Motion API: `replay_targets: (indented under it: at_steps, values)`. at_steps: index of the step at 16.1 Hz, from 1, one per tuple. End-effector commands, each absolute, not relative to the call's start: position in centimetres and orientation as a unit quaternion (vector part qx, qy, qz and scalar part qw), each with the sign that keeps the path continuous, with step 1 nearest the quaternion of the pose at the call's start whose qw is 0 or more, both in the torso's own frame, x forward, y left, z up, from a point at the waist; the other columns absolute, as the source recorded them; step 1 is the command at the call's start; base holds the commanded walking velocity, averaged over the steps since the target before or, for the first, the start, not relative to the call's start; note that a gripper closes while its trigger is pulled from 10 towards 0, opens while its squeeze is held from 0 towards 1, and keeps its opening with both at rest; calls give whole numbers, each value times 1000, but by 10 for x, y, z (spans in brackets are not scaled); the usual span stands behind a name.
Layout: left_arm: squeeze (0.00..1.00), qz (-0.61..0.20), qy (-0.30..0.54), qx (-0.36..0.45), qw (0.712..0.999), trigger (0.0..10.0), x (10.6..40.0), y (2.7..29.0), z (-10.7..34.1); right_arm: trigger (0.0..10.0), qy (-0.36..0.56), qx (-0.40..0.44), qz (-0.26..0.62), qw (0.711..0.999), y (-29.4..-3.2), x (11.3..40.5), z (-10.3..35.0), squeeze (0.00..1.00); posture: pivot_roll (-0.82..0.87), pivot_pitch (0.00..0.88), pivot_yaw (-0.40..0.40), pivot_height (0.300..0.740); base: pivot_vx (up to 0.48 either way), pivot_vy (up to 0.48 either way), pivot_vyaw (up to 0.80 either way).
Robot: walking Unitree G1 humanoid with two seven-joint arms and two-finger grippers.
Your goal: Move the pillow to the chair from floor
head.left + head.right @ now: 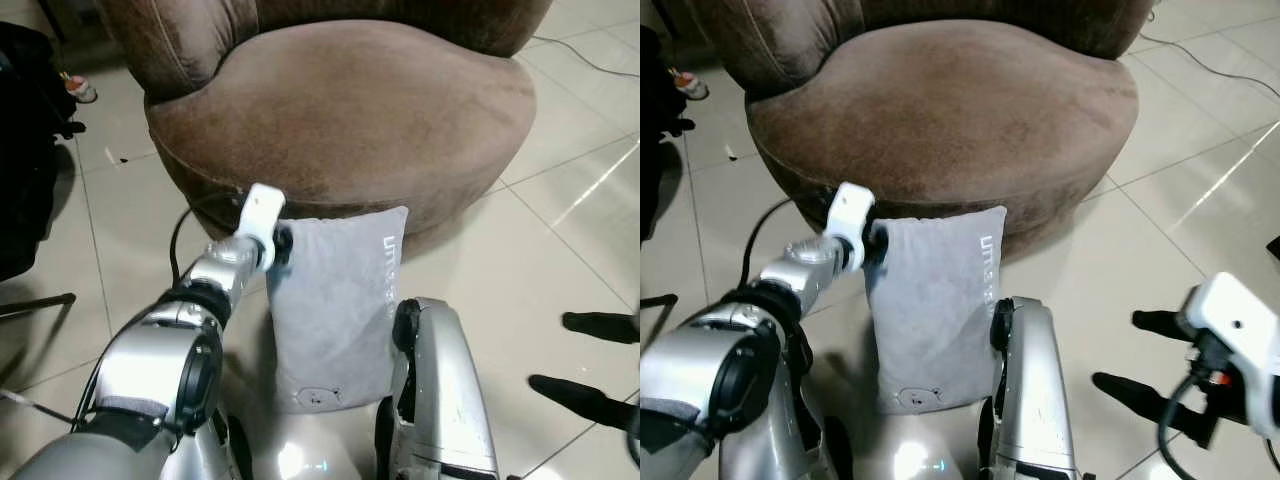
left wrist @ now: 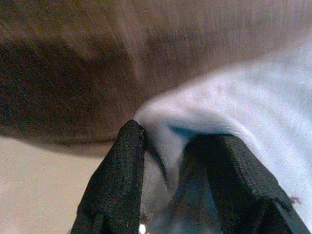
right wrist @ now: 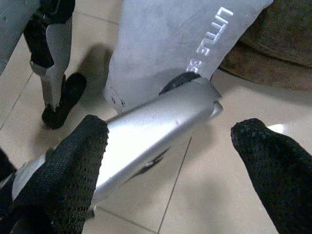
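chair seat (image 1: 350,110): wide and bare, open from above, nothing lies on it.
chair front wall (image 1: 200,170): stands right behind the pillow (image 1: 335,310), so it blocks a straight forward way.
left claw (image 1: 281,246): pinched on the pillow's top corner, close against the chair.
right claw (image 1: 1155,355): fingers spread wide, over bare floor (image 1: 510,260) at the right.
robot's leg (image 1: 435,390): stands in front of the pillow's lower right edge.
cable (image 1: 585,58): on the floor far right.

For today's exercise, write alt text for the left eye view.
The left gripper pinches the top corner of a grey pillow hanging upright before a brown chair, above the tiled floor.
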State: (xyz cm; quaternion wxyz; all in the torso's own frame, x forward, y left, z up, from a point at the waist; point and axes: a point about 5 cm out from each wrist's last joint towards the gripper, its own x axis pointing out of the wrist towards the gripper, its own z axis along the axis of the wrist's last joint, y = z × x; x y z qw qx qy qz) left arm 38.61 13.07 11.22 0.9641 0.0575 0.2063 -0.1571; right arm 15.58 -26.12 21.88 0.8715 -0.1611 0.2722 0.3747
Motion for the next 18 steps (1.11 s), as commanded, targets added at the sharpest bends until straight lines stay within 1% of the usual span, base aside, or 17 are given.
replay_targets:
  at_steps: [1, 2, 3, 4, 5, 6, 7, 8, 9, 10, 11, 12, 13, 15, 16, 17, 18]
  values:
    - [980, -164, 156, 35, 974, 0, 396, 124, 135, 10000, 267, -154, 370, 877, -259, 159, 212, 0, -516, 130, 18, 386, 0, 0, 0]
    - [976, -167, 132, 14, 977, 0, 400, 123, 146, 10000, 258, -144, 368, 882, -255, 163, 205, 0, -499, 119, 24, 386, 0, 0, 0]
    - [976, -171, 112, 7, 979, 0, 402, 123, 155, 10000, 248, -133, 367, 887, -250, 170, 196, 0, -459, 89, 44, 386, 0, 0, 0]
    - [961, -174, 96, -2, 980, 0, 404, 122, 162, 10000, 239, -125, 367, 890, -245, 175, 190, 0, -448, 80, 49, 386, 0, 0, 0]
    - [961, -180, 87, 0, 980, 0, 405, 121, 166, 10000, 235, -120, 368, 892, -242, 178, 187, 0, -425, 62, 61, 386, 0, 0, 0]
    - [953, -196, 61, -5, 979, 0, 408, 117, 178, 10000, 222, -108, 370, 896, -234, 185, 179, 0, -393, 30, 79, 386, 0, 0, 0]
    - [929, -208, 39, -5, 977, 0, 409, 116, 188, 10000, 211, -99, 371, 899, -228, 191, 173, 0, -372, 10, 93, 386, 0, 0, 0]
    - [659, -222, 44, 24, 974, 0, 409, 114, 189, 10000, 203, -94, 371, 901, -224, 196, 169, 0, -357, 1, 97, 386, 0, 0, 0]
    - [0, -218, 57, 59, 973, 1843, 408, 115, 183, 10000, 199, -92, 372, 902, -221, 199, 167, 0, -352, 0, 100, 386, 0, 0, 0]
    - [0, -202, 86, 108, 970, 10000, 405, 123, 169, 10000, 197, -95, 374, 902, -218, 201, 166, 0, -351, 4, 101, 386, 0, 0, 0]
    - [0, -190, 97, 152, 965, 10000, 404, 129, 163, 10000, 197, -98, 377, 900, -218, 201, 166, 0, -353, 8, 101, 386, 0, 0, 0]
    - [0, -196, 110, 183, 957, 10000, 402, 131, 157, 10000, 197, -102, 377, 899, -219, 201, 167, 0, -355, 13, 99, 386, 0, 0, 0]
    - [1000, -195, 111, 308, 925, 10000, 398, 139, 146, 10000, 199, -108, 373, 900, -223, 201, 169, 0, -362, 26, 96, 386, 0, 0, 0]
    - [1000, -229, 147, 389, 880, 10000, 390, 145, 126, 10000, 203, -114, 369, 900, -227, 198, 171, 0, -381, 41, 96, 386, 0, 0, 0]
    - [1000, -231, 161, 410, 867, 10000, 387, 148, 120, 10000, 206, -114, 369, 899, -227, 194, 171, 0, -398, 53, 95, 386, 0, 0, 0]
    - [1000, -234, 184, 411, 862, 10000, 384, 150, 111, 10000, 213, -115, 368, 897, -229, 189, 171, 0, -413, 58, 92, 386, 0, 0, 0]
    - [1000, -227, 189, 406, 865, 10000, 383, 150, 109, 10000, 217, -117, 367, 897, -230, 186, 171, 0, -427, 62, 91, 386, 0, 0, 0]
